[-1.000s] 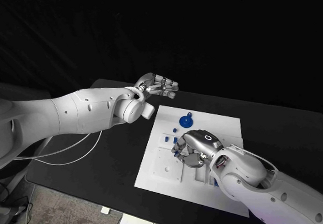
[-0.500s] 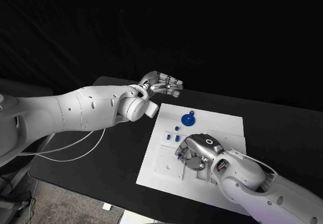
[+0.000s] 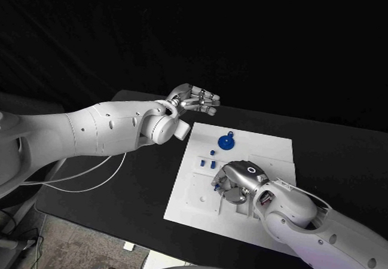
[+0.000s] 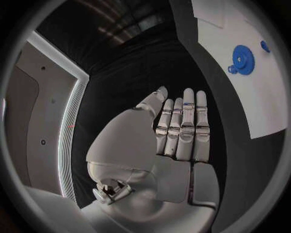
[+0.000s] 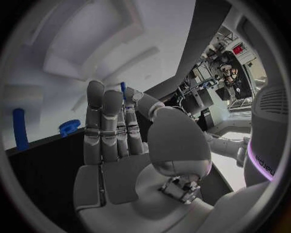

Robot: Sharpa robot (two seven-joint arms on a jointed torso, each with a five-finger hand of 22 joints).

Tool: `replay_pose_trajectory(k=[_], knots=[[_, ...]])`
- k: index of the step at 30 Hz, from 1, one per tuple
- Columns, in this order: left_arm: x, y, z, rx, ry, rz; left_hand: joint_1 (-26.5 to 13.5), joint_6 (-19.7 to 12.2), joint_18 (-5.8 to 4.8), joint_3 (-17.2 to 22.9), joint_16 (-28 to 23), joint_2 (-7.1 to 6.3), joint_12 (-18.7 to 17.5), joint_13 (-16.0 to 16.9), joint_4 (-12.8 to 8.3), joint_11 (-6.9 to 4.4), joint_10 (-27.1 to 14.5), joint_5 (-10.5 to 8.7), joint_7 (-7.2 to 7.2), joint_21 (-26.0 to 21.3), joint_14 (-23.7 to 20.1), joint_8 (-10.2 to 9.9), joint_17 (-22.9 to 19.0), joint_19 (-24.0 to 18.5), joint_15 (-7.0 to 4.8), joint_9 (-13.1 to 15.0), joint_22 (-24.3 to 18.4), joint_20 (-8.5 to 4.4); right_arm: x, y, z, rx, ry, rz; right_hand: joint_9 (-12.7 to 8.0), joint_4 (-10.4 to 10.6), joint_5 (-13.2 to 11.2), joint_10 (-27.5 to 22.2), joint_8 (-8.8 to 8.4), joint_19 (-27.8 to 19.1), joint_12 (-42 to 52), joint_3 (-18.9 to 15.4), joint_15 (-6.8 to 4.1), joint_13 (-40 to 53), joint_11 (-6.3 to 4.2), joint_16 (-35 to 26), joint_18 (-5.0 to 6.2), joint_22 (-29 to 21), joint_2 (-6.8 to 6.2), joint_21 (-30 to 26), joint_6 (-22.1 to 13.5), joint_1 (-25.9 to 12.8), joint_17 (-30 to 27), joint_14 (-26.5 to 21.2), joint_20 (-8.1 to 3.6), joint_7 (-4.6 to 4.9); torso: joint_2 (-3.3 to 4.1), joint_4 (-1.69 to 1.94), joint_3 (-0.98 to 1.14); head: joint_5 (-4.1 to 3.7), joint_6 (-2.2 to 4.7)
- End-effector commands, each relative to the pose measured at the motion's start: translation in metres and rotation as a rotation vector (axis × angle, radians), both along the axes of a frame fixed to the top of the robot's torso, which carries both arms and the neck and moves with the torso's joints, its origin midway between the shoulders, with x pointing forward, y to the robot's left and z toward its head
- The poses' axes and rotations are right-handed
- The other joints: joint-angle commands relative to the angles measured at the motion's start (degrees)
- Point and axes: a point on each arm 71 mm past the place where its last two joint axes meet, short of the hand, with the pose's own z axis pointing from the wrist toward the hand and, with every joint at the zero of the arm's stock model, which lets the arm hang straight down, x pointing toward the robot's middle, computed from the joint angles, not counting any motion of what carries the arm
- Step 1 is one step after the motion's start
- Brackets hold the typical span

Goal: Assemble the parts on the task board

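The white task board (image 3: 271,151) lies in the middle of the black table. My right hand (image 3: 236,182) hovers low over the board's middle and pinches a small blue part (image 5: 123,89) between thumb and finger; its tip shows at the fingertips (image 3: 216,184). A blue gear (image 3: 225,143) stands near the board's far edge, with a tiny blue piece (image 3: 212,152) and two short blue pegs (image 3: 207,164) nearer. My left hand (image 3: 195,100) is raised beyond the board's far left corner, fingers straight and holding nothing (image 4: 182,131). The left wrist view shows the gear (image 4: 242,59) on the board (image 4: 230,19).
The board carries raised white slots and recesses (image 5: 72,48) under my right hand. A blue peg (image 5: 20,128) and another blue piece (image 5: 69,127) lie near the board's edge. A white cable (image 3: 88,178) hangs off the table's left side.
My right hand has shifted slightly toward the board's near side, carrying the blue part with it. The left hand stays raised in about the same place.
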Motion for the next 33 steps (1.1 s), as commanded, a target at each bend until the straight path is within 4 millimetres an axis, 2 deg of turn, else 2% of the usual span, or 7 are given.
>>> replay_pose_trajectory(k=[1, 11, 22, 24, 28, 31, 33], knots=[[-0.001, -0.002, 0.002, 0.0, -0.014, -0.02, -0.2, -0.33, 0.74, 0.13, -0.2, 0.52, -0.2, -0.03, -0.27, -0.16, 0.07, 0.28, 0.08, 0.27, -0.35, 0.07, -0.09, 0.23, 0.14, 0.02, -0.05, 0.26, -0.001, 0.0, -0.003, -0.012, -0.008, 0.0, 0.05, 0.06, -0.14, 1.49, 0.23, 0.41, 0.23, 0.32, -0.45, 0.08, -1.1, 0.44, 1.09, 0.27, 0.21, -0.4, 0.46, -0.25, -0.08, -0.47, 0.02, -0.01, -0.01, 0.0, 0.02, -0.05, -0.09], [-0.001, -0.003, 0.002, -0.001, -0.013, -0.025, -0.2, -0.33, 0.74, 0.13, -0.2, 0.52, -0.2, -0.03, -0.27, -0.16, 0.07, 0.28, 0.08, 0.27, -0.35, 0.07, -0.09, 0.23, 0.14, 0.02, -0.05, 0.26, 0.0, 0.001, -0.006, -0.024, -0.008, -0.003, 0.05, 0.06, -0.14, 1.49, 0.23, 0.41, 0.23, 0.32, -0.45, 0.08, -1.1, 0.44, 1.09, 0.27, 0.21, -0.4, 0.46, -0.25, -0.08, -0.47, 0.02, -0.01, -0.02, -0.06, -0.02, 0.11, -0.33], [-0.001, -0.003, 0.001, -0.001, -0.011, -0.027, -0.2, -0.33, 0.74, 0.13, -0.2, 0.52, -0.2, -0.03, -0.27, -0.16, 0.07, 0.28, 0.08, 0.27, -0.35, 0.07, -0.09, 0.23, 0.14, 0.02, -0.05, 0.26, -0.006, 0.004, -0.016, -0.063, 0.02, 0.016, -0.09, 0.15, 0.08, 0.88, 0.2, 0.24, 0.24, -0.25, -0.35, 0.06, -0.95, 0.18, 1.06, 0.58, -0.03, -1.02, -0.07, -0.36, -0.44, -0.63, 0.12, 0.19, -0.05, -0.09, -0.02, -0.09, -0.45], [-0.001, -0.003, 0.001, -0.001, -0.011, -0.027, -0.2, -0.33, 0.74, 0.13, -0.2, 0.52, -0.2, -0.03, -0.27, -0.16, 0.07, 0.28, 0.08, 0.27, -0.35, 0.07, -0.09, 0.23, 0.14, 0.02, -0.05, 0.26, -0.007, 0.004, -0.017, -0.062, 0.031, 0.022, -0.4, 0.56, 1.53, -0.5, 0.07, 0.23, 0.23, -2.11, -0.15, -0.04, -0.67, 0.03, 0.96, 0.43, -0.51, -1.35, -1.0, -0.9, -0.67, -0.53, 0.28, 0.51, -0.05, -0.06, -0.02, -0.09, -0.55], [0.0, -0.003, 0.001, 0.0, -0.01, -0.027, -0.2, -0.33, 0.74, 0.13, -0.2, 0.52, -0.2, -0.03, -0.27, -0.16, 0.07, 0.28, 0.08, 0.27, -0.35, 0.07, -0.09, 0.23, 0.14, 0.02, -0.05, 0.26, -0.007, 0.004, -0.018, -0.057, 0.043, 0.029, -0.89, 1.05, 3.56, -2.99, 0.17, 0.83, 0.2, -7.05, 0.27, -0.06, -0.12, 0.22, 1.17, -0.34, -0.01, -2.29, -2.19, -0.6, -0.9, -0.42, 0.76, 0.73, -0.02, -0.03, 0.02, -0.03, -0.66], [0.0, -0.002, 0.001, 0.0, -0.009, -0.026, -0.33, -0.45, 0.82, 0.13, -0.16, 0.52, -0.2, -0.03, -0.26, -0.13, -0.01, 0.27, 0.1, 0.28, -0.39, 0.05, -0.13, 0.26, 0.17, 0.02, -0.31, 0.34, -0.007, 0.004, -0.019, -0.047, 0.044, 0.025, -0.94, 1.08, 3.46, -4.12, 0.17, 1.25, 0.18, -9.41, 0.48, -0.08, 0.16, 0.37, 1.25, -1.01, 0.34, -3.09, -2.78, -0.74, -1.07, -0.45, 0.97, 0.76, -0.03, -0.05, 0.02, -0.06, -0.65], [0.0, -0.002, 0.001, 0.0, -0.008, -0.026, -0.33, -0.45, 0.82, 0.13, -0.16, 0.52, -0.2, -0.03, -0.26, -0.13, -0.01, 0.27, 0.1, 0.28, -0.39, 0.05, -0.13, 0.26, 0.17, 0.02, -0.31, 0.34, -0.007, 0.003, -0.018, -0.037, 0.043, 0.021, -1.02, 1.14, 2.66, -5.84, 0.08, 1.4, 0.18, -9.98, 0.75, -0.15, 0.69, 0.42, 1.3, -1.26, 0.2, -3.37, -3.35, -1.14, -1.14, -0.47, 1.13, 0.92, -0.05, -0.08, 0.0, -0.09, -0.63]])
